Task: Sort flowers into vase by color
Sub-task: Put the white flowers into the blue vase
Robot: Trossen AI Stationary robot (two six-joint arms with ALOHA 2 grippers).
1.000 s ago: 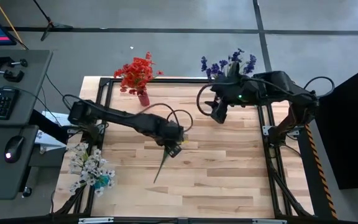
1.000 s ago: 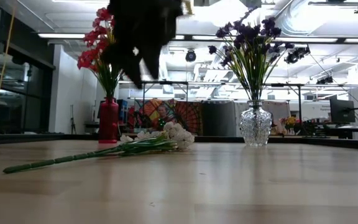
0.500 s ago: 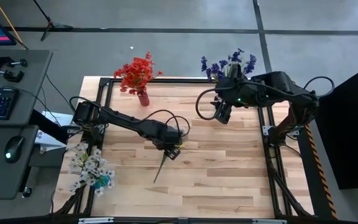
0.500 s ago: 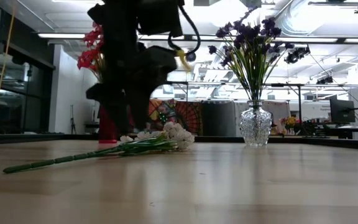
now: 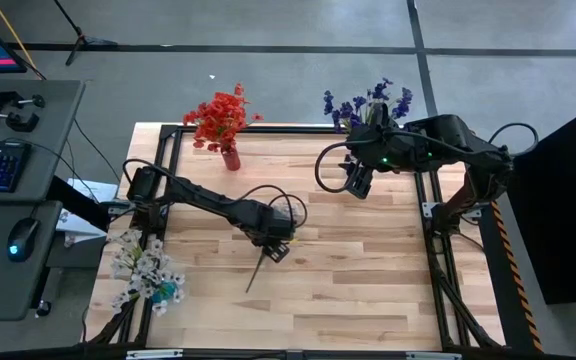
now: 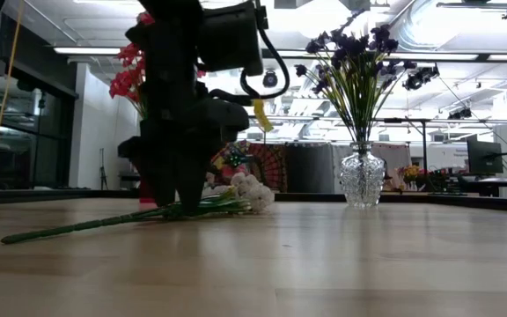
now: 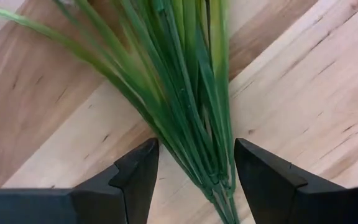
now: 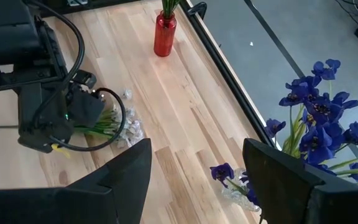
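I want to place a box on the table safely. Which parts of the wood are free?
Free: the near strip of the table beyond the white flower's stem, and the right-centre below the right tool. Crowded: the centre, where the left tool straddles the stem.

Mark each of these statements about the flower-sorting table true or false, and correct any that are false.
1. The left pincer stands open astride the green stems of the white flower sprig lying on the table. True.
2. The red vase lies tipped over on the table. False: it stands upright with red flowers in it.
3. The right pincer holds a purple flower. False: it is open and empty, hovering near the purple flowers.
4. The purple flowers stand in a clear glass vase. True.
5. A bunch of white flowers sits at the table's left edge. True.
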